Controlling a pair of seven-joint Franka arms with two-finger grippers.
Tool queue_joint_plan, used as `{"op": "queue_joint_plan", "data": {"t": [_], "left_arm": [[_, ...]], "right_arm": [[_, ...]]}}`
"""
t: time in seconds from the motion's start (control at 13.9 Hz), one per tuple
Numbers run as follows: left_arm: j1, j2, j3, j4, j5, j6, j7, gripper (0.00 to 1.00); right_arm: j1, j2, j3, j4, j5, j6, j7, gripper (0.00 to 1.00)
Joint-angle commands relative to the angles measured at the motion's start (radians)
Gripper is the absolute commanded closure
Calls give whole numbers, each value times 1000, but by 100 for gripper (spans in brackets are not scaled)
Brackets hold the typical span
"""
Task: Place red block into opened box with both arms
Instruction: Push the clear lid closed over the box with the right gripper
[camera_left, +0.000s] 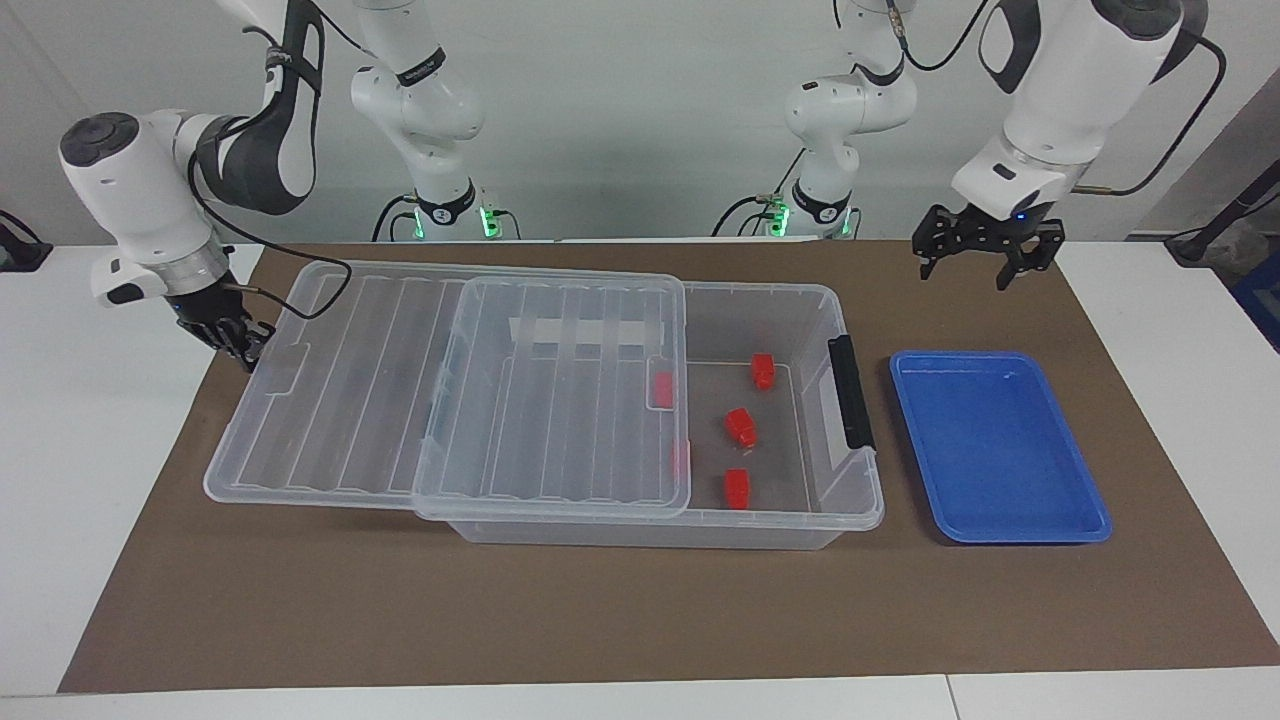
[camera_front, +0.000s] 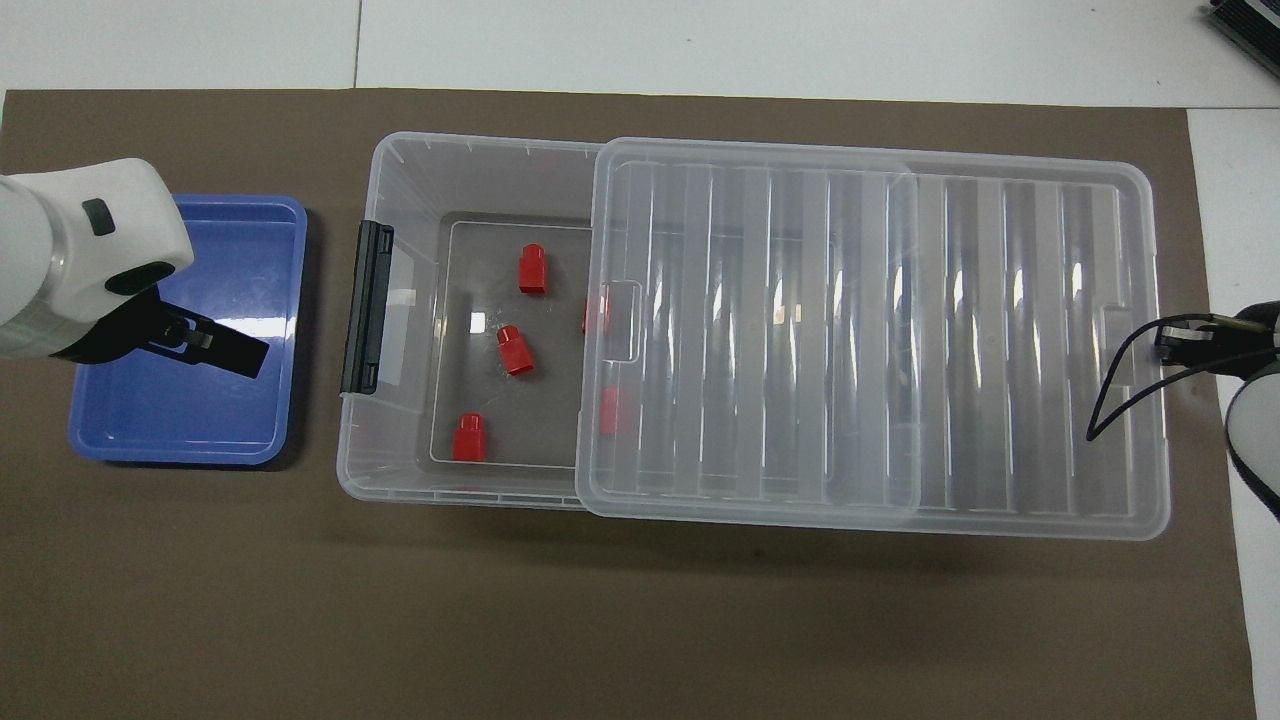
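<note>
A brown mat (camera_left: 300, 620) covers most of the table in both views. The box (camera_left: 790, 525) sits mid-frame, its ribbed lid (camera_left: 400, 400) slid toward the right arm's end so that only the end by the black latch (camera_left: 851, 392) is uncovered. The blue tray (camera_left: 1000, 450) lies at the right of the facing view, just beside the latch end. The right arm (camera_left: 150, 190) enters at the upper left of the facing view; the right gripper (camera_left: 235, 342) is closed on nothing, beside the lid's end edge. The left arm (camera_left: 1060, 90) is at the upper right; the left gripper (camera_left: 975, 255) hangs spread wide and empty, over the tray in the overhead view. Three red blocks (camera_left: 740, 427) lie on the box floor in the uncovered part, and two more (camera_left: 661, 389) show through the lid's edge.
</note>
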Motion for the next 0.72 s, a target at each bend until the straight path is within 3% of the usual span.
{"op": "queue_joint_plan", "data": {"t": [0.0, 0.65], "left_arm": [[17, -13, 11, -15, 12, -3, 17, 0], [13, -21, 16, -28, 9, 43, -1, 0]], "right_arm": [[19, -14, 4, -4, 32, -2, -30, 100], [207, -20, 6, -5, 36, -28, -30, 100]]}}
